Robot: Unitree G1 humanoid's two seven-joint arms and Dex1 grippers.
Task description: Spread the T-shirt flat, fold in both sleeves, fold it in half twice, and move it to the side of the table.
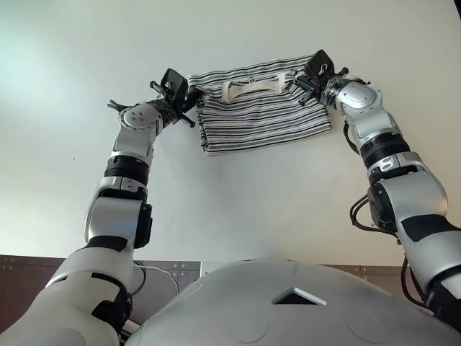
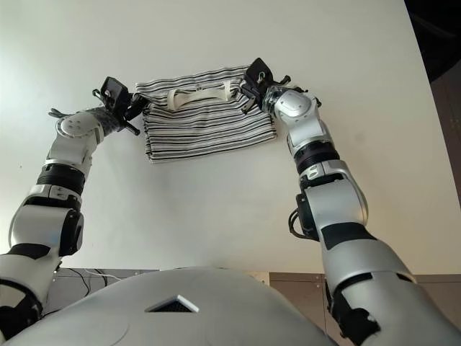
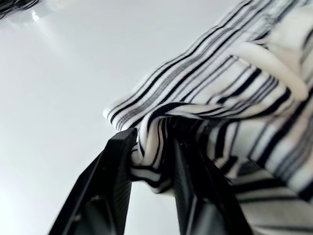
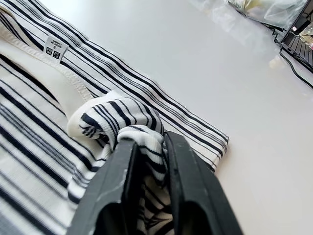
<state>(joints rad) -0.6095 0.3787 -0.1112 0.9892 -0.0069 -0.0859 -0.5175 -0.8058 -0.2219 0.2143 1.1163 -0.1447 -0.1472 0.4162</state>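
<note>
While both arms stretch forward over the white table (image 1: pixel 72 58), a black-and-white striped T-shirt (image 1: pixel 263 119) lies folded into a wide rectangle between the two grippers, toward the far side of the tabletop. The left gripper (image 1: pixel 191 99) sits at the shirt's far left corner. In the left wrist view its two black fingers (image 3: pixel 112 171) press onto a bunched fold of striped cloth, so it is pinching the T-shirt's edge. The right gripper (image 1: pixel 304 81) sits at the far right corner, and the right wrist view shows its fingers (image 4: pixel 188 181) clamped tight on a puckered roll of the same fabric. The cream neckband (image 1: pixel 252 85) runs along the top layer on the line between the two grippers, close to the garment's far edge. A small white label (image 4: pixel 53 49) is sewn just beside the neckband, a little way beyond the right gripper's tips. From both grippers the folded body of the shirt spreads back toward the robot, lying flat on the table with its near edge slightly slanted. Well beyond the right gripper, at the table's edge, lie a dark cable (image 4: pixel 296 66) and some clear plastic wrapping (image 4: pixel 266 10).
</note>
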